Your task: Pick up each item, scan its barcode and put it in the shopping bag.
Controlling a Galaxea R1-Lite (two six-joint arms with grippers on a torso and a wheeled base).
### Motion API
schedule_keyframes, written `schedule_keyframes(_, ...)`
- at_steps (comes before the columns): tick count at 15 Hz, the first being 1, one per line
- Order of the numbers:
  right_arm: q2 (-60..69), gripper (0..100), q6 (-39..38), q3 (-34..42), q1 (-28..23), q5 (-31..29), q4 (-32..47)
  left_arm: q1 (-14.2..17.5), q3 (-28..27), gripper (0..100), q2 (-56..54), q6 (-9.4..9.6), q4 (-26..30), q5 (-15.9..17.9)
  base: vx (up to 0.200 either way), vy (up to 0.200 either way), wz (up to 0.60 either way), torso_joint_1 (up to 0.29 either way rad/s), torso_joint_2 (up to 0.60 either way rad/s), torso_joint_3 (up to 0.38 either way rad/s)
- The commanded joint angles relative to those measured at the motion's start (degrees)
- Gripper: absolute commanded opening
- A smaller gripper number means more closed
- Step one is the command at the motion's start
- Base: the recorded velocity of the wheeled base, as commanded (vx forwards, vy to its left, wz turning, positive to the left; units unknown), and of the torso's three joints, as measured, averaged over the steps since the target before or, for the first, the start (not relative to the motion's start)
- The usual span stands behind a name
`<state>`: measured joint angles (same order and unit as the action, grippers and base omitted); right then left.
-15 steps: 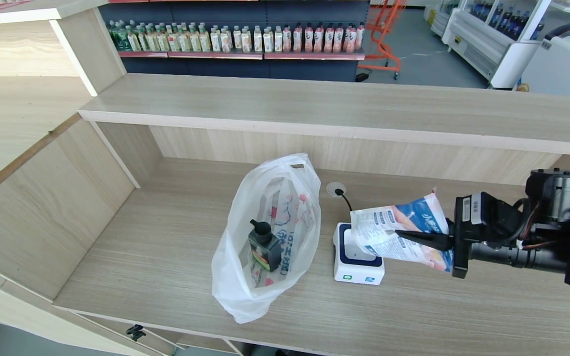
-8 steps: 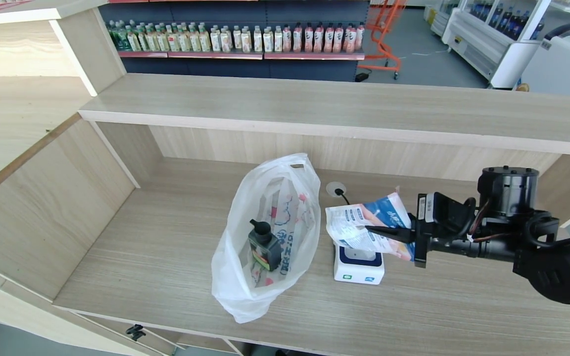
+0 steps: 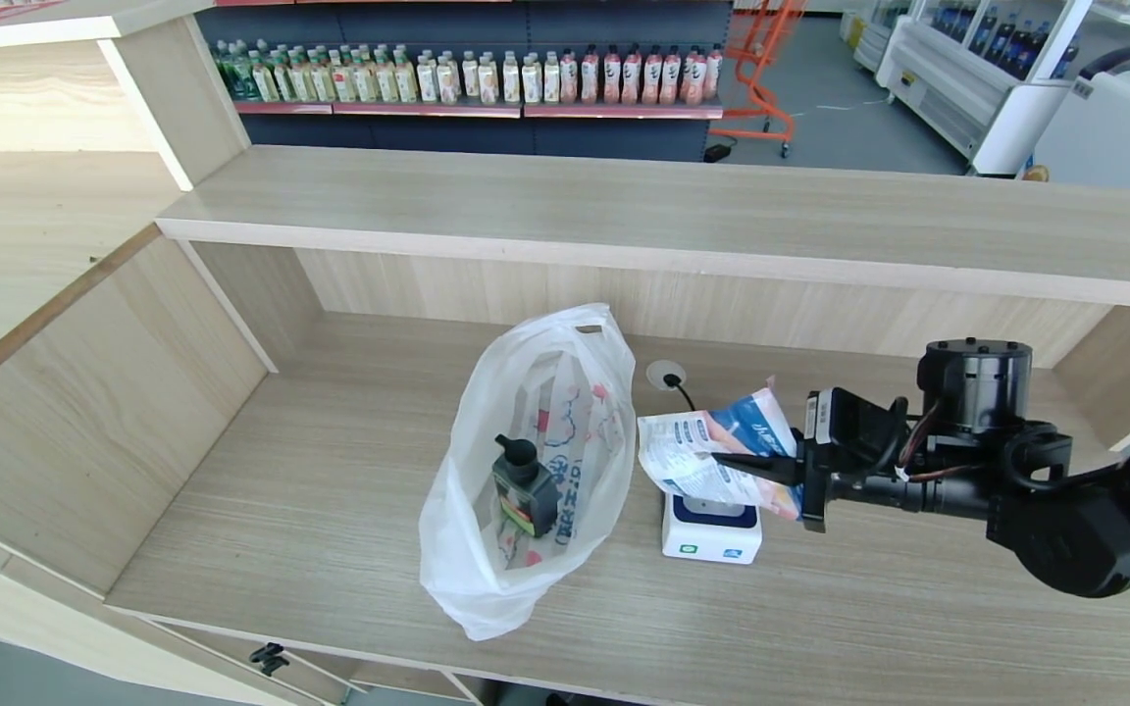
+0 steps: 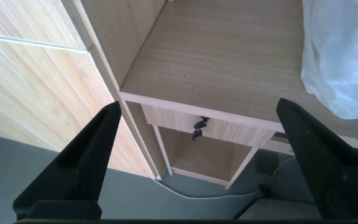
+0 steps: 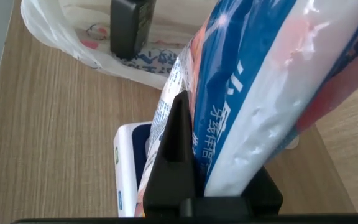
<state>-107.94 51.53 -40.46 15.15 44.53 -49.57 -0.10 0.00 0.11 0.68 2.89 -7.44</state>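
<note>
Pinching a soft plastic pouch (image 3: 693, 441) between them, the right jaws hold it in the air just above the scanner (image 3: 712, 539), reaching in from the robot's right over the wooden bench (image 3: 330, 510). The pouch is a glossy, pillow-like packet — white with small print on the end nearest the shopping bag, blue with large white lettering across the middle, and peach-orange along its lower edge. It lies roughly level, tilted a little, and hides the back part of the scanner's top. In the right wrist view a black jaw is pressed flat against the packet's side.

The scanner is a small white box with a dark blue top and small green and blue marks on its front face. A black cable (image 3: 688, 397) runs from behind it to a round port (image 3: 666, 376) in the bench.

Just to the left lies the shopping bag (image 3: 467, 574), thin white see-through plastic, open on the bench. Inside it is a dark bottle (image 3: 524, 490) with a black pump top. The pouch's white end is near the bag's side.

The left jaws are spread wide with nothing between them — they hang off the bench's front edge, above a drawer (image 4: 229, 132) with a small dark pull.
</note>
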Motion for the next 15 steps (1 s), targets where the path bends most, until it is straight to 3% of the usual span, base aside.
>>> schedule_keyframes(1,0.7,0,-0.3,-0.1,0.1,0.0,0.0,0.0,0.0,100,0.0,0.02,0.0,0.0,0.000,0.000,0.00,0.000,0.00,0.000)
schedule_keyframes(3,1.9,0,-1.9,-0.1,0.1,0.1,0.0,0.0,0.0,100,0.0,0.02,0.0,0.0,0.000,0.000,0.00,0.000,0.00,0.000)
schedule_keyframes(6,8.7,0,-19.9,-1.1,0.3,-3.4,0.3,0.0,0.0,100,0.0,0.02,0.0,0.0,0.000,0.000,0.00,0.000,0.00,0.000)
schedule_keyframes(7,10.1,0,-32.4,-2.3,1.9,-9.8,0.4,0.0,0.0,100,0.0,0.02,0.0,0.0,0.000,0.000,0.00,0.000,0.00,0.000)
schedule_keyframes(9,9.5,0,-44.8,-6.5,4.8,-19.0,3.9,0.0,0.0,100,0.0,0.02,0.0,0.0,0.000,0.000,0.00,0.000,0.00,0.000)
schedule_keyframes(11,6.8,0,-54.2,-11.9,7.7,-23.4,10.7,0.0,0.0,100,0.0,0.02,0.0,0.0,0.000,0.000,0.00,0.000,0.00,0.000)
schedule_keyframes(15,-1.9,0,-59.0,-19.5,11.3,-23.8,13.3,0.0,0.0,100,0.0,0.02,0.0,0.0,0.000,0.000,0.00,0.000,0.00,0.000)
